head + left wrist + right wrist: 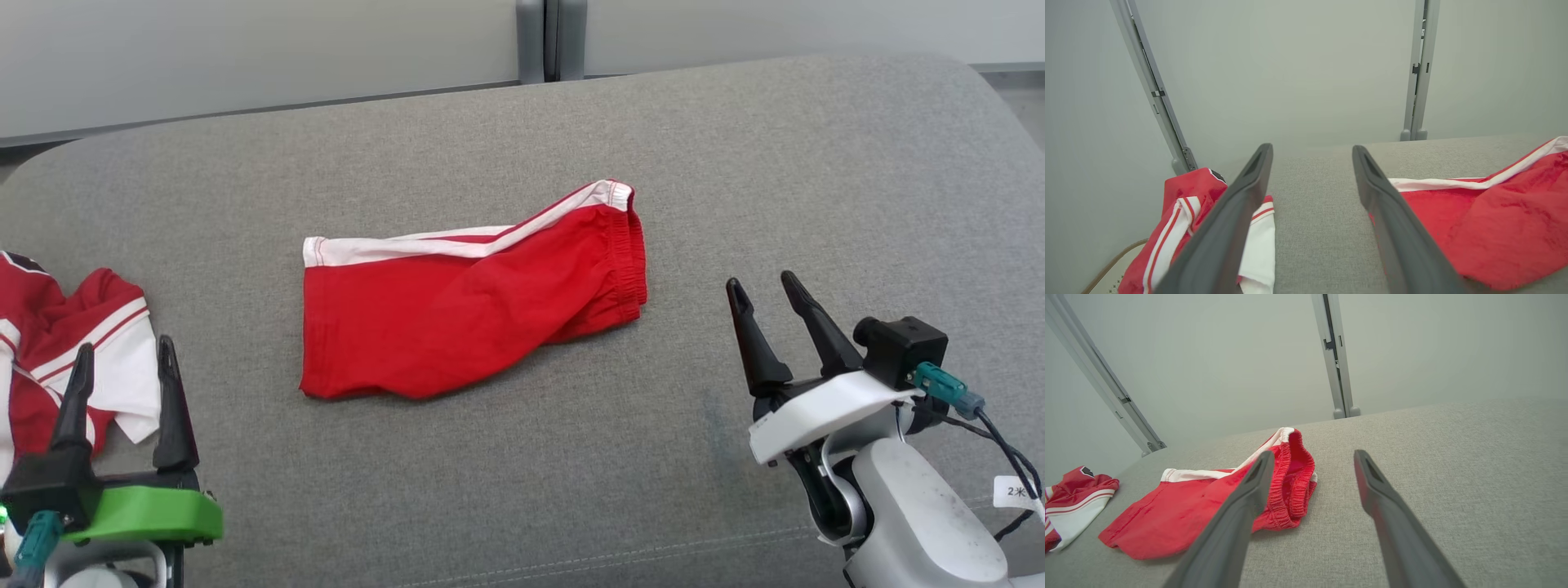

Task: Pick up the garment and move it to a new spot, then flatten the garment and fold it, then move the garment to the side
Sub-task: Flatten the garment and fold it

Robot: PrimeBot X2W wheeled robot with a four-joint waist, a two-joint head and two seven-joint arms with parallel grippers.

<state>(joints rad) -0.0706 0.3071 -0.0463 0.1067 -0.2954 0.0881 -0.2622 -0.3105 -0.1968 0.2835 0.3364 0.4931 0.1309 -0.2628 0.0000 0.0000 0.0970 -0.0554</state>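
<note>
Near left, the left tool (125,347) stands open and empty just by a crumpled red-and-white garment (57,327); near right, the right tool (762,282) is open too. Farther off, mid-way across what seems a grey cushion (816,163), the red shorts (457,318) lie flat.

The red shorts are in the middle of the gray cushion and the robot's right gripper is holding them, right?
Not quite. The red shorts are in the middle of the gray cushion, but the right gripper is not holding them: the head view shows it open, apart from them.
</note>
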